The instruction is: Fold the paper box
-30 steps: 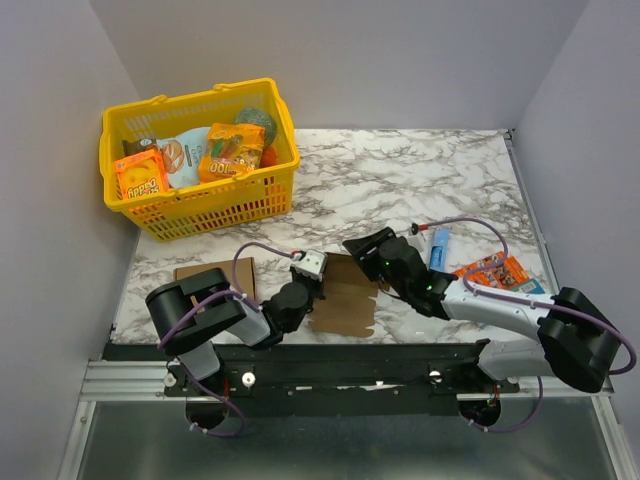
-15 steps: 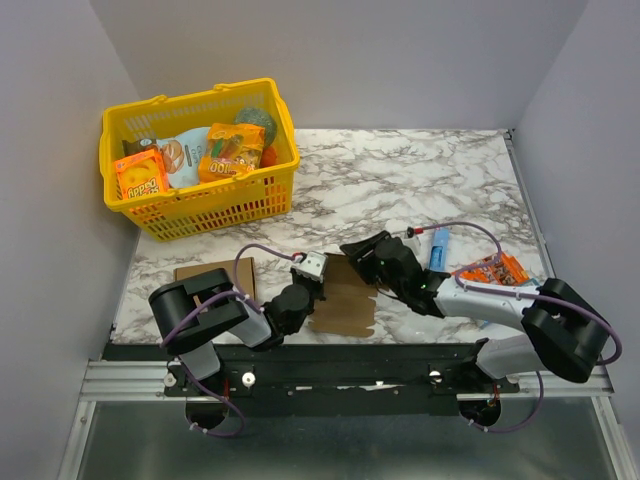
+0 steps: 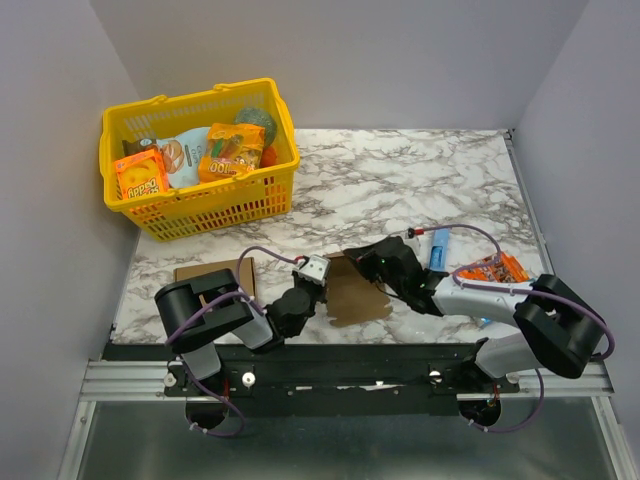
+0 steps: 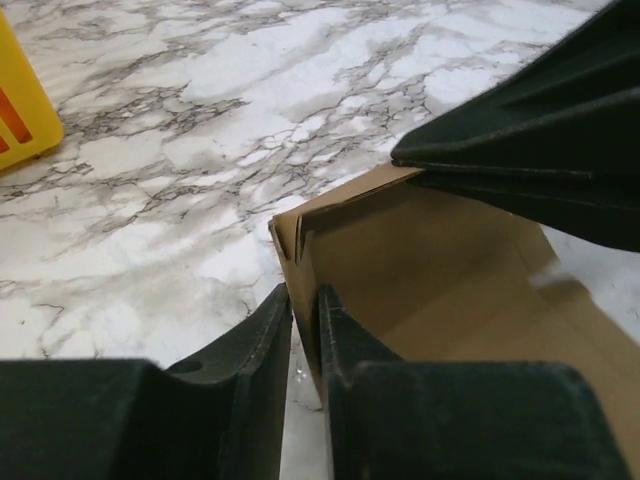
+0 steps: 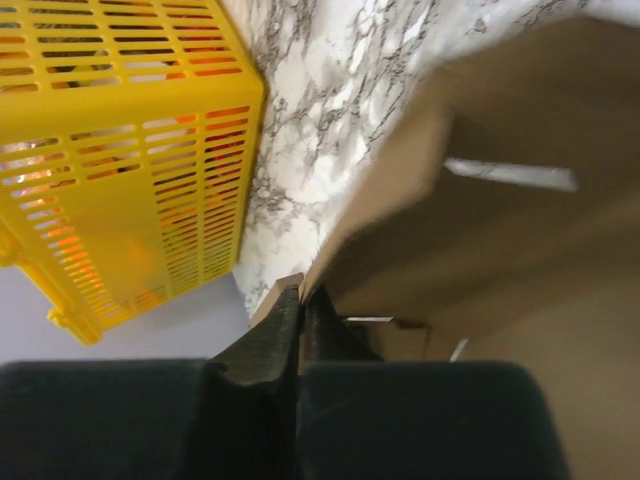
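We pinch the far flap of the paper box [image 3: 360, 300] with the right gripper [image 5: 300, 295]; the left gripper [image 4: 305, 292] straddles its left wall, grip indeterminate.

The paper box [image 5: 500, 230] is blurred, cropped right.

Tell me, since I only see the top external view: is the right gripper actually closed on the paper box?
Observer: Yes; the right wrist view shows the right gripper pinched shut on a thin edge of the paper box.
Operator: And the left?
Observer: In the left wrist view a wall's edge runs between the fingers of the left gripper; whether they press it, I can't tell.
Operator: Is the box flat there?
Observer: No, that wall stands up from the marble table.
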{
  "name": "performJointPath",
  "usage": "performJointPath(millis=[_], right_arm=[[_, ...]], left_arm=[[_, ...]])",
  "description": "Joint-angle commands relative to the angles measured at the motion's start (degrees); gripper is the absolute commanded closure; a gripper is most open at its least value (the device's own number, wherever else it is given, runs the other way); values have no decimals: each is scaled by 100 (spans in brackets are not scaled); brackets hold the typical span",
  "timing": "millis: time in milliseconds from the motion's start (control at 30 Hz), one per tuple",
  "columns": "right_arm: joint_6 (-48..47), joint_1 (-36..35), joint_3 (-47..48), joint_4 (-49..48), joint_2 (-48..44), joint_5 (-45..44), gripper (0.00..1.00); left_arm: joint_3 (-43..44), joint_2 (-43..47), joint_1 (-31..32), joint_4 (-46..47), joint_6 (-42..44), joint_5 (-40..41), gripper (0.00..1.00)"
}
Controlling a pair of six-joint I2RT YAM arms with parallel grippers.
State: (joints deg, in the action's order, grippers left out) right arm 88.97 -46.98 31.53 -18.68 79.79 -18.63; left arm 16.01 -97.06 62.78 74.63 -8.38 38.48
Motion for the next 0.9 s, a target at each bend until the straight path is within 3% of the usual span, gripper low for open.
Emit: performJointPath(millis=[0, 167, 367, 467, 600, 700, 867], right_arm=[[-371, 40, -33, -100, 124, -114, 100], [-644, 31, -173, -566, 265, -97, 100], [-1083, 40, -507, -1445, 344, -44, 99], [-1320, 40, -673, -1673, 336, 35, 100], [-1557, 40, -1016, -2744, 371, 193, 99], [-1672, 49, -930, -2616, 248, 316, 100], [-1488, 49, -797, -2430, 98, 202, 100]], left_arm=[[16, -68, 41, 131, 135, 90, 61], [60, 55, 32, -124, 118, -367, 39], [16, 502, -73, -624, -40, -956, 25], [-28, 766, -100, -923, -163, -1263, 21], [-124, 1232, -152, -1354, -409, -1518, 20], [-247, 1864, -310, -1880, -743, -2053, 19], [-581, 3093, -1195, -2646, -1332, -2915, 16]])
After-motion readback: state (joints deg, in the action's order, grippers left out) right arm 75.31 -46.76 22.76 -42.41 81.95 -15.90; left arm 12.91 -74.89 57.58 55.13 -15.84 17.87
